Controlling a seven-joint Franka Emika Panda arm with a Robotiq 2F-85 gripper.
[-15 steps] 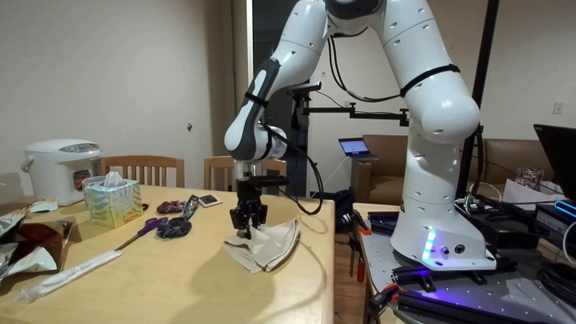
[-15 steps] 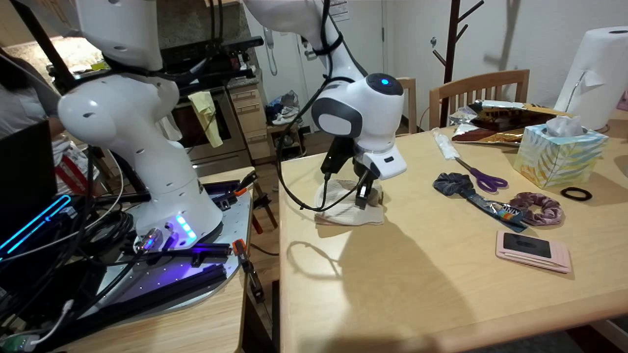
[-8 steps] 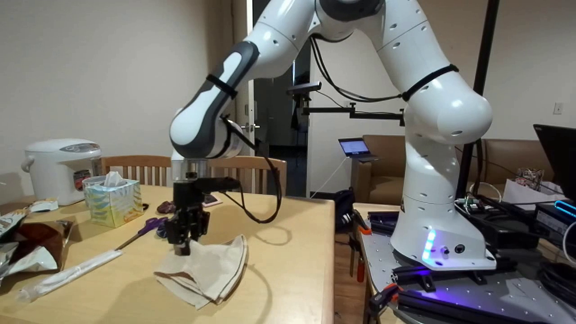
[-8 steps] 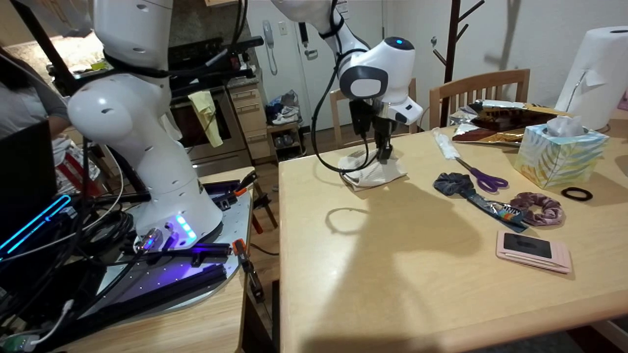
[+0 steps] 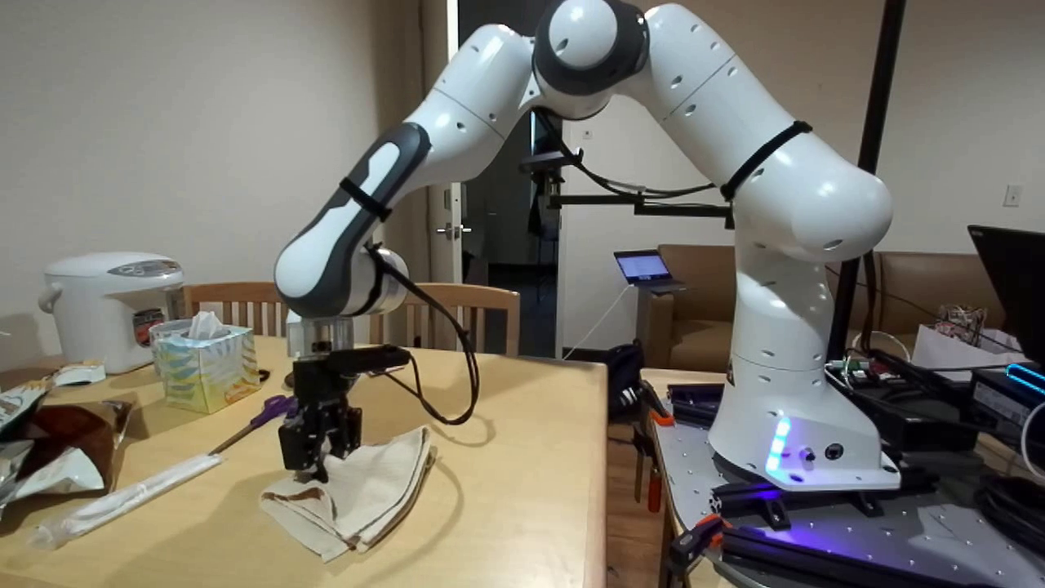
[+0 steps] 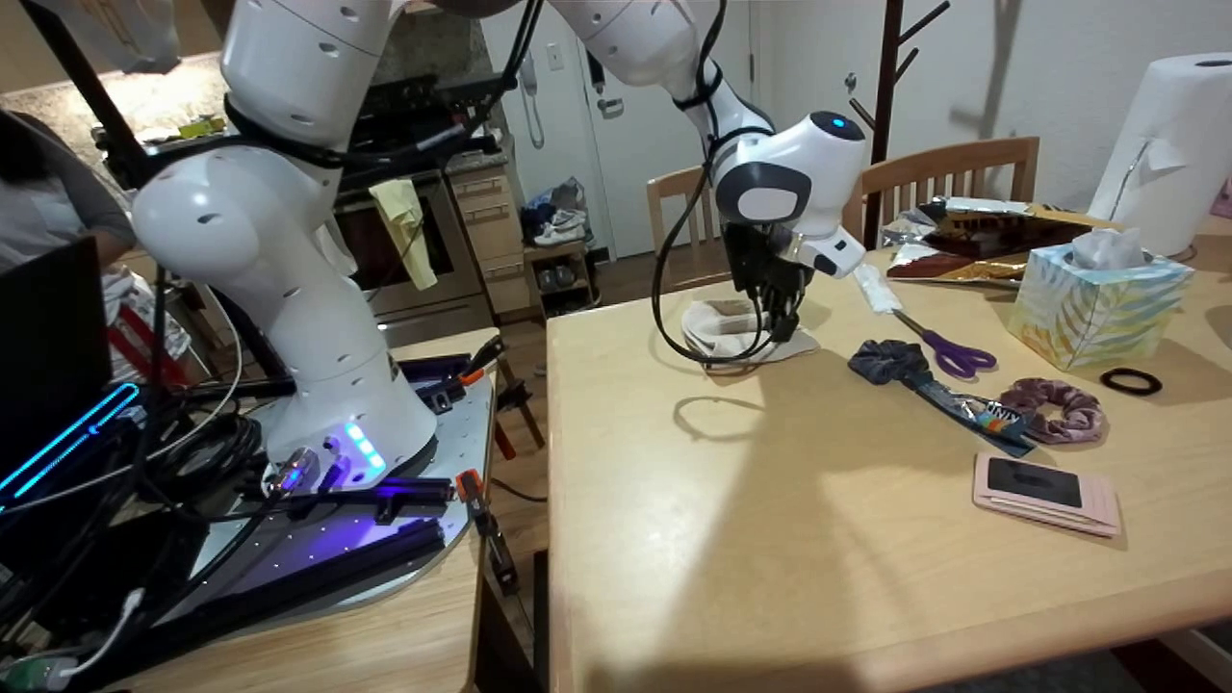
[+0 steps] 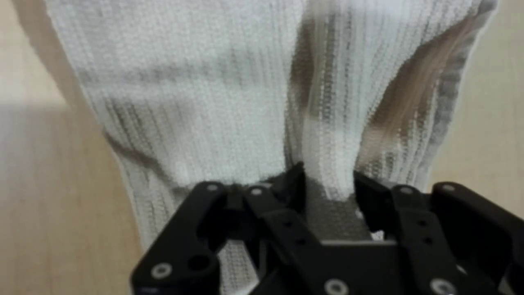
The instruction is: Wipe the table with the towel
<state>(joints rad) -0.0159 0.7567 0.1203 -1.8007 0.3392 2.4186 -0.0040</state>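
Note:
The towel [image 5: 380,482] is beige and folded, and lies rumpled on the light wooden table [image 5: 522,474]. It also shows in an exterior view [image 6: 717,332] and fills much of the wrist view [image 7: 229,114]. My gripper [image 5: 314,472] points down at the towel's edge, low over the table; it also shows in an exterior view [image 6: 784,332]. In the wrist view, the two black fingers [image 7: 329,184] are closed around a raised fold of the towel. The rest of the towel spreads flat on the table. The towel's part under the gripper is hidden.
Purple-handled scissors [image 6: 958,356], a dark scrunchie [image 6: 890,361], a pink scrunchie [image 6: 1054,409], a blue wrapper [image 6: 982,414] and a pink card holder [image 6: 1044,493] lie on the table. A tissue box [image 5: 208,367], snack bags [image 5: 73,445] and a plastic-wrapped stick [image 5: 126,498] are farther out.
My gripper has dragged the towel across the table, away from the robot's base. Most of this motion was in the first half second; since then it has moved slightly farther out.

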